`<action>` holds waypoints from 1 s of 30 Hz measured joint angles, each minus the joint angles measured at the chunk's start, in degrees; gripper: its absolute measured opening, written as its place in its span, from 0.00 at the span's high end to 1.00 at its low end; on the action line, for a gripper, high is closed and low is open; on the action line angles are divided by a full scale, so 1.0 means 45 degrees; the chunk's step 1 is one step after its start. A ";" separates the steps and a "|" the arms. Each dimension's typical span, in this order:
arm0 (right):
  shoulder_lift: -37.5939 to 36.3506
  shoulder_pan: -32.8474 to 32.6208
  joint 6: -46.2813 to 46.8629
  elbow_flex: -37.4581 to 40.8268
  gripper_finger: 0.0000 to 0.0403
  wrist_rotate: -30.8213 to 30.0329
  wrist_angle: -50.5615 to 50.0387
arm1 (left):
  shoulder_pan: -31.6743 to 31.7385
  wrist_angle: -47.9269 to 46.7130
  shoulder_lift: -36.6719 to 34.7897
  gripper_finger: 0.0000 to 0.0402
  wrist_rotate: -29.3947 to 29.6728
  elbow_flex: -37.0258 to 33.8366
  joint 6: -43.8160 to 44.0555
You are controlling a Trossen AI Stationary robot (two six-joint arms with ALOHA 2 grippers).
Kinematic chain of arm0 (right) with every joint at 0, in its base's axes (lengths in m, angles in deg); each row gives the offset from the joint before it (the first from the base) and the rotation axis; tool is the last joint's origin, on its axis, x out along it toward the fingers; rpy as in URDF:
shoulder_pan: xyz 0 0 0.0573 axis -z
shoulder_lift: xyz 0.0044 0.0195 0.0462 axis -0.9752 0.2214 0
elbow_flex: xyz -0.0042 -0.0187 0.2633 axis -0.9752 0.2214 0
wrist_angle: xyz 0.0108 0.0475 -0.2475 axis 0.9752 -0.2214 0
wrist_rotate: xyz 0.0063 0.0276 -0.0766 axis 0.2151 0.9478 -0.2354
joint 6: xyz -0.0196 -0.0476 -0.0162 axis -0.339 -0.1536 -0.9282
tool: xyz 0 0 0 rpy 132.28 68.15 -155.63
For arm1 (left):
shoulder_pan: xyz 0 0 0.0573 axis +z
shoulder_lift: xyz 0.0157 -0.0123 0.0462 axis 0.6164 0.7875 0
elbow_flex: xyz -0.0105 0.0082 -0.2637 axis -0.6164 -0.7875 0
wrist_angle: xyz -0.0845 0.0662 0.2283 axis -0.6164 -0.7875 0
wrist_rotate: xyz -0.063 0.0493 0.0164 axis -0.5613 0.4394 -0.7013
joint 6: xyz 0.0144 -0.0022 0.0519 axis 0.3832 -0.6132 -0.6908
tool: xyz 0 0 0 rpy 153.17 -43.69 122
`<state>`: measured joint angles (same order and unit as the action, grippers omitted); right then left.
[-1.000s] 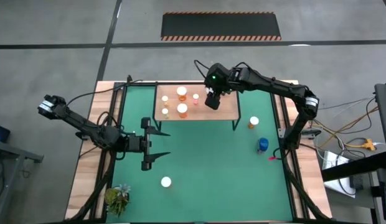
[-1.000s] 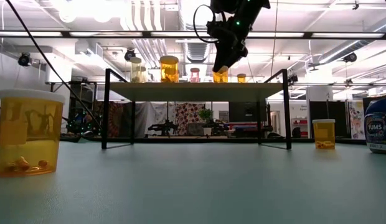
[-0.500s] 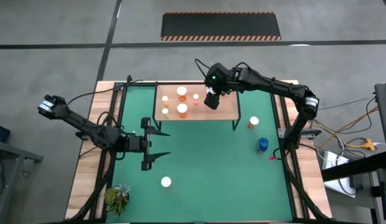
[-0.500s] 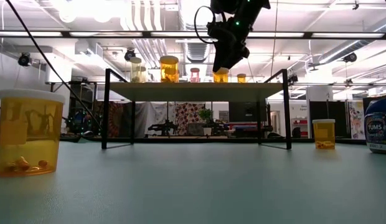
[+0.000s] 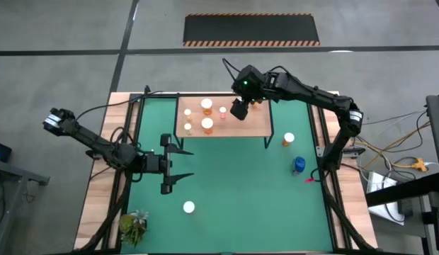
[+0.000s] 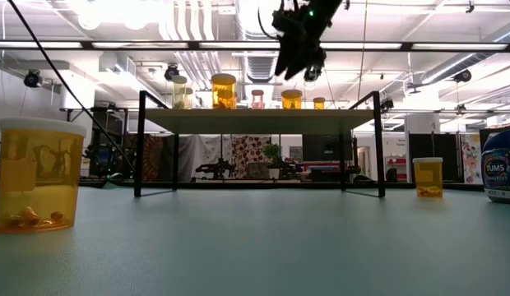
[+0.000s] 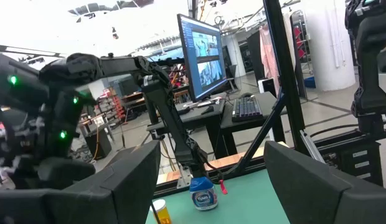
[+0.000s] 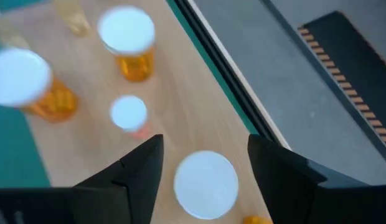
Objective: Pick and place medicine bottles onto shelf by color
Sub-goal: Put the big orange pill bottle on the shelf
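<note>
Right pincer (image 5: 239,110) hides one shelf (image 5: 258,127) bottle from above; blue bottle (image 6: 502,164) cut off at the edge

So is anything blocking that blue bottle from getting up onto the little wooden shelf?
Nothing visible does. The blue bottle stands on the green mat beside the shelf, whose near end is bare wood. The right gripper hovers open above the shelf's bottles.

Dark cabled arms (image 5: 304,92), green lights

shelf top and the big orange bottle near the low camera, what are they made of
Shelf: looks like light wood, matte, with faint grain in the right wrist view. Orange bottle: apparently translucent plastic, since pills show through its wall; its white cap looks like opaque plastic.
</note>
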<state>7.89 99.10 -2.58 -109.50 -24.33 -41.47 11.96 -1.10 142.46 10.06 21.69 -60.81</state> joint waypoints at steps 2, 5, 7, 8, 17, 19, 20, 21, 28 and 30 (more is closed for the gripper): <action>-0.0052 -0.0216 0.0096 -0.0276 0.48 -0.0004 -0.0053 | 0.0000 0.0000 0.0000 0.33 0.0000 0.0002 0.0000; -0.0213 -0.0798 0.0239 -0.0473 0.55 -0.0004 -0.0191 | 0.0000 0.0004 0.0000 0.33 -0.0004 0.0000 0.0000; -0.0415 -0.1346 0.0246 -0.0405 0.60 -0.0004 -0.0293 | 0.0002 0.0000 0.0000 0.33 -0.0002 0.0000 0.0000; -0.0535 -0.1689 0.0308 -0.0328 0.63 0.0000 -0.0313 | 0.0000 0.0002 0.0000 0.33 -0.0005 0.0002 0.0000; -0.1030 -0.4843 0.2189 0.0396 0.79 0.0001 -0.0965 | 0.0005 0.0000 0.0000 0.33 -0.0005 0.0000 0.0000; -0.1007 -0.5463 0.2776 0.0397 0.81 -0.0066 -0.1397 | 0.0003 0.0000 0.0000 0.33 -0.0005 0.0000 0.0000; -0.1003 -0.5735 0.3073 0.0397 0.82 -0.0092 -0.1582 | 0.0005 0.0000 0.0000 0.33 -0.0005 0.0000 0.0005; -0.0996 -0.5995 0.3360 0.0397 0.83 -0.0094 -0.1792 | 0.0005 0.0000 0.0000 0.33 -0.0005 0.0000 0.0005; -0.0977 -0.7469 0.5039 0.0560 0.89 -0.1308 -0.2864 | 0.0005 0.0000 0.0000 0.33 -0.0005 0.0005 0.0005; -0.0977 -0.7823 0.5471 0.0630 0.90 -0.1896 -0.3143 | 0.0005 0.0003 0.0000 0.33 -0.0005 0.0000 0.0005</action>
<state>3.50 63.90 22.03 -106.66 -32.86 -55.62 11.99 -1.08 142.46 10.03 21.69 -60.78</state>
